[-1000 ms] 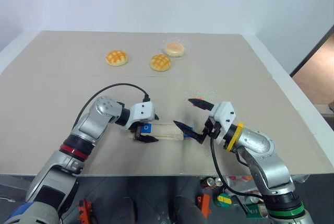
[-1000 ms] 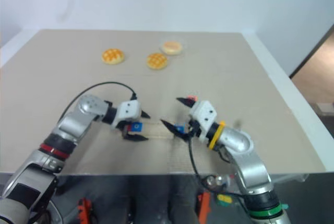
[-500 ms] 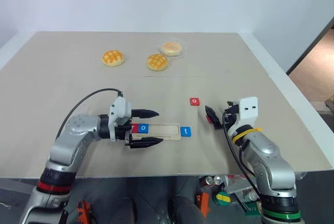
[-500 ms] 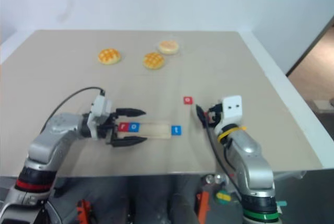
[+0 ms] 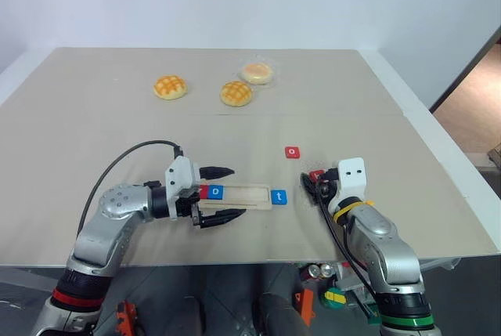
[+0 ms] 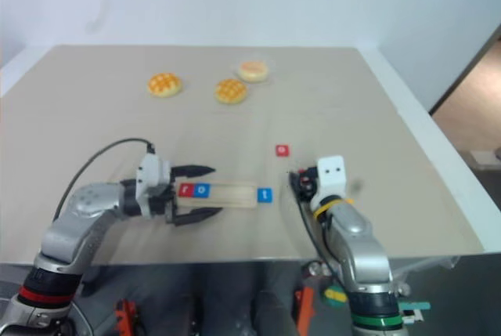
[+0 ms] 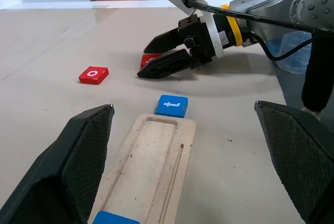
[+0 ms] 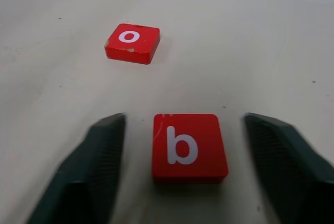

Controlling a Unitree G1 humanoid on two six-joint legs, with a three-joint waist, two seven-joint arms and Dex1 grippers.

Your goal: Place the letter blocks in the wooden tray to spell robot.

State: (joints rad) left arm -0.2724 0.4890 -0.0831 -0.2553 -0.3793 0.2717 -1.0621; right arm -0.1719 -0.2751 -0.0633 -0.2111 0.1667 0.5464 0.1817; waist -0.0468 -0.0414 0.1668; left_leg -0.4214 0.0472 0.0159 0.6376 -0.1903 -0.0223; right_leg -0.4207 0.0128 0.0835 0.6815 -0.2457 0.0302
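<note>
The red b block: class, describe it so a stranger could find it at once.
On the tan table, look just past the wooden tray's right end, beyond the blue t block. The red b block lies flat between the right gripper's open fingers; the red o block lies farther away.

Silver-grey arms, white wrist housings, black fingers (image 5: 215,171), black cables, a yellow band on the right wrist.

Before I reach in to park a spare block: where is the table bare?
Bare: the wide stretch between the buns and the wooden tray, and left of the left gripper. Crowded: around the tray, blue t, red o, red b between the right gripper's fingers.
</note>
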